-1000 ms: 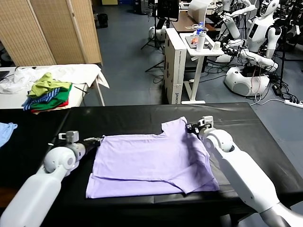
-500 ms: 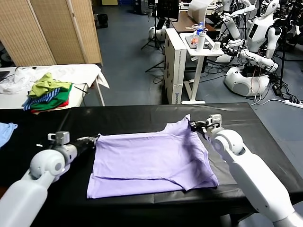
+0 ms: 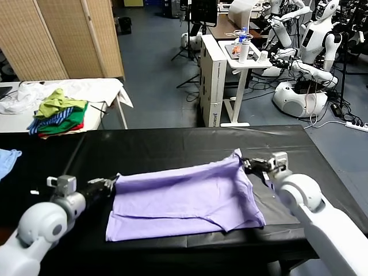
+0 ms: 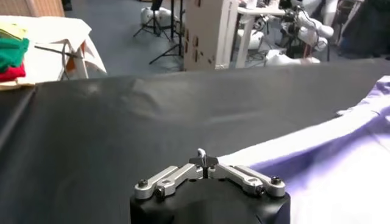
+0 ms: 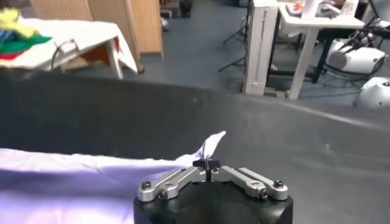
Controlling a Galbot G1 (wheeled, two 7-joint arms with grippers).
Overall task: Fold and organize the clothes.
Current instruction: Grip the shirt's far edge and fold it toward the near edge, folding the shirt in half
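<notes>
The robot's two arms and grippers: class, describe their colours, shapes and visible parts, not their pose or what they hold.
Both arms are smooth, rounded, glossy white shells. Each wrist carries a small grey boxy block. The left gripper and right gripper are black. In the wrist views, each has a rounded black body with silver metal link bars fixed by dark screws, meeting at slim black fingers.

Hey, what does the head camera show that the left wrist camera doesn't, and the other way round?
Only the head view shows the whole lavender T-shirt, both arms, the right gripper shut on the shirt's far right corner, and the light blue cloth at the table's left edge. Only the left wrist view shows the left gripper up close, its fingers pinched shut on the shirt's edge. Both share the black table, part of the shirt, and the clothes pile on the white side table.
</notes>
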